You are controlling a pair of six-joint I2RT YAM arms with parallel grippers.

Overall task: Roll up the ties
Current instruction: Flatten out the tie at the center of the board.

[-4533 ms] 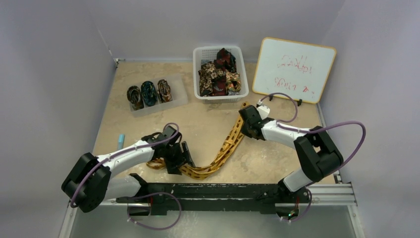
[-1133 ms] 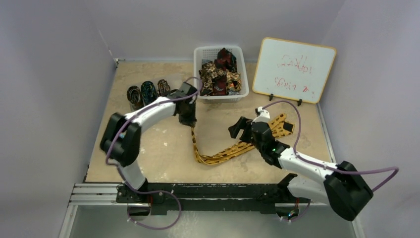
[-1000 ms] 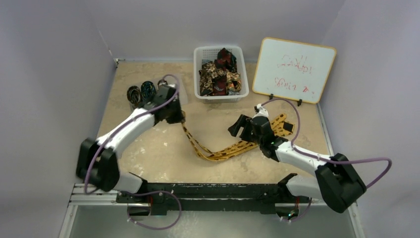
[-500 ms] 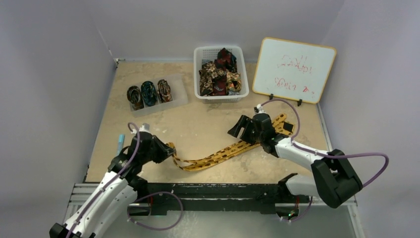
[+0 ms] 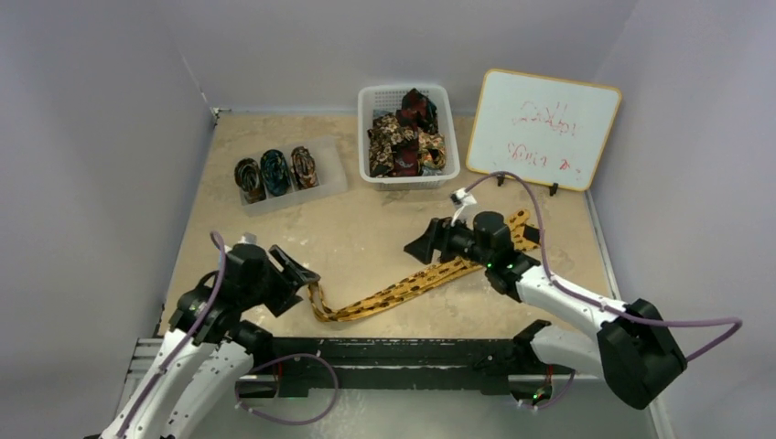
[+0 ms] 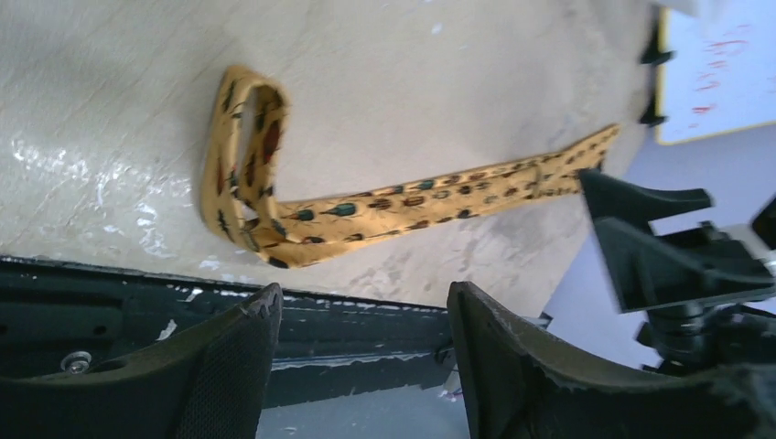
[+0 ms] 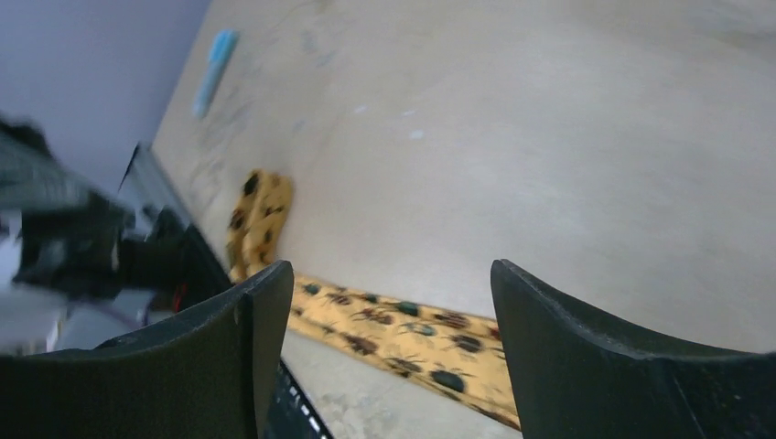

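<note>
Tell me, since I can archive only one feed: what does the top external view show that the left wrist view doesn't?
Only the top external view: the white plastic basket of loose patterned ties, the clear tray holding three rolled ties, and most of both arms. Only the left wrist view: the beetle-like print and the doubled-over loop at the golden-yellow fabric tie's near end, seen past the open left gripper. Both: that tie lying flat, the whiteboard, the right gripper.

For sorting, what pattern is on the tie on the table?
The tie is golden-yellow with dark beetle-like motifs; left wrist view.
</note>
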